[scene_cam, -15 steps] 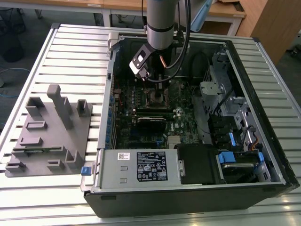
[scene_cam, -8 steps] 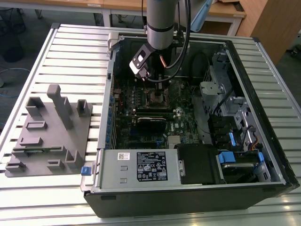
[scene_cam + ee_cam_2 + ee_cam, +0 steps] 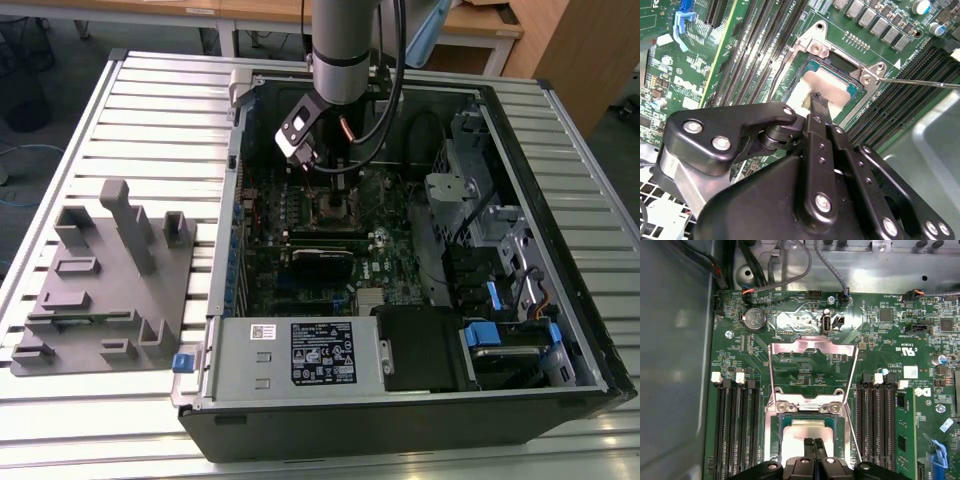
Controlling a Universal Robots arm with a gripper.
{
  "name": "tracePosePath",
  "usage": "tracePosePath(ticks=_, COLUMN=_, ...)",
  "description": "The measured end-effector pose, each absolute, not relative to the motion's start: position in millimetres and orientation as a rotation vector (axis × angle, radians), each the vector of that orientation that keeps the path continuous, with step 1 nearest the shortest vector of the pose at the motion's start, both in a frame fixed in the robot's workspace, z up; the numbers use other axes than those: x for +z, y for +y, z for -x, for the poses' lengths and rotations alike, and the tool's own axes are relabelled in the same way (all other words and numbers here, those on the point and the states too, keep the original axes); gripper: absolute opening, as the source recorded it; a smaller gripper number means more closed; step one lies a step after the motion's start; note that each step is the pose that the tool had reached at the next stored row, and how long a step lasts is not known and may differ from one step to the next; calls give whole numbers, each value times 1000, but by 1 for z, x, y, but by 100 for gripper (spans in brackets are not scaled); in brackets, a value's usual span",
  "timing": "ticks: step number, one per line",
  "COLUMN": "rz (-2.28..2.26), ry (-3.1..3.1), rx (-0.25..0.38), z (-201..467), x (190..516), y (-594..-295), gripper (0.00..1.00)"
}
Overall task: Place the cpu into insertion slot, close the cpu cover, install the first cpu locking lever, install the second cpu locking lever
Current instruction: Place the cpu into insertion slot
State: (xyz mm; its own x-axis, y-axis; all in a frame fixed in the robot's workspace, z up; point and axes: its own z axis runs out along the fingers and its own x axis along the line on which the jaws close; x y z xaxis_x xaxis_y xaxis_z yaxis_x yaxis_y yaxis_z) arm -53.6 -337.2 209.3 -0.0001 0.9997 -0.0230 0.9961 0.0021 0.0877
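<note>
In the upper middle of the exterior view the arm (image 3: pixel 340 50) is positioned inside the open computer case (image 3: pixel 420 425), over the motherboard (image 3: pixel 385 265). In the first wrist view the gripper (image 3: pixel 814 441) is seen with its jaws pressed together, nothing clamped between them. Its tips are placed over the cpu (image 3: pixel 800 427), which is seated flat in the socket; contact cannot be told. The cpu cover (image 3: pixel 812 344) is tilted open beyond the socket, and a thin lever wire (image 3: pixel 853 390) is seen unlatched beside it
</note>
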Motion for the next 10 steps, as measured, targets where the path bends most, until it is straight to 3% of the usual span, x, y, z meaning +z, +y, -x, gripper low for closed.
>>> tracePosePath(ticks=10, rz=-2195, ry=2199, rx=1, z=53, x=209, y=-337, gripper=10)
